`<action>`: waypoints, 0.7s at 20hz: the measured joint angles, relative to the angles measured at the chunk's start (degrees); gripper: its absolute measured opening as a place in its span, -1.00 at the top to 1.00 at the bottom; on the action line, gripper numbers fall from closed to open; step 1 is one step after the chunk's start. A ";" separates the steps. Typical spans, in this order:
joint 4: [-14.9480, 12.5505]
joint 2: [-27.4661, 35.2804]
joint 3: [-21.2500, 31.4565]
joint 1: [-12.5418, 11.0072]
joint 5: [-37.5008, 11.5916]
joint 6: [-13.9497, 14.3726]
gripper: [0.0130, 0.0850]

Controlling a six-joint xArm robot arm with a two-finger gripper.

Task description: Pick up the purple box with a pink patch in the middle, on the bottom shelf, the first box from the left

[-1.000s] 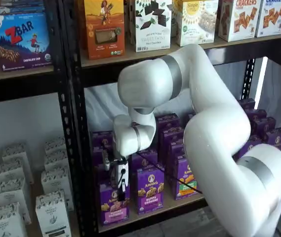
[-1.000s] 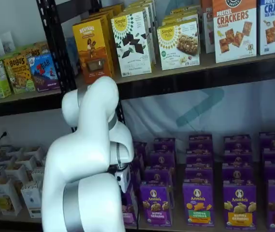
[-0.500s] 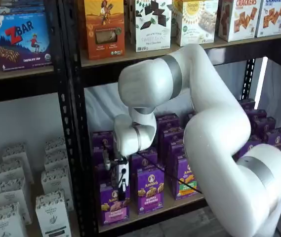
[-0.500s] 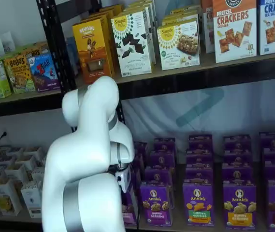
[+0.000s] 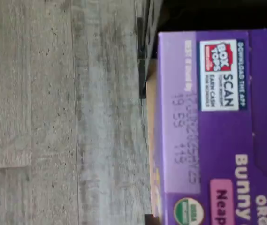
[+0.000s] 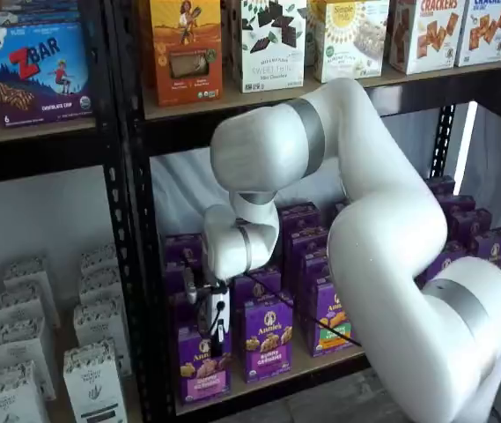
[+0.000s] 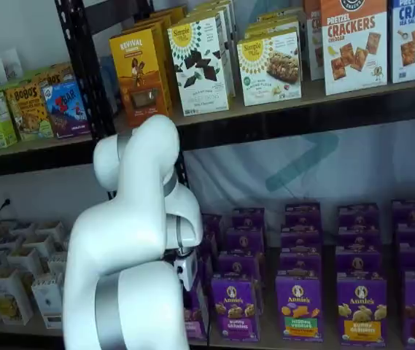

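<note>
Purple box on bottom shelf, claw at its top, closure unclear

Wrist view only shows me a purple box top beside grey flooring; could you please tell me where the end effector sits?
Observer: In a shelf view the end effector hangs at the upper front of the purple box, the one with the pink band.
Operator: Thank you. Are its fingers closed on that box?
Observer: I cannot tell; the black fingers show no plain gap and no clear grip.
Operator: Where does the box stand?
Observer: Upright at the front of the bottom shelf.
</note>
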 joint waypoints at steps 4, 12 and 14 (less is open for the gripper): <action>0.07 0.05 0.05 0.10 -0.14 0.03 0.44; 0.30 -0.08 0.42 0.26 -0.24 -0.04 0.44; 0.43 -0.33 0.81 0.28 -0.34 -0.14 0.44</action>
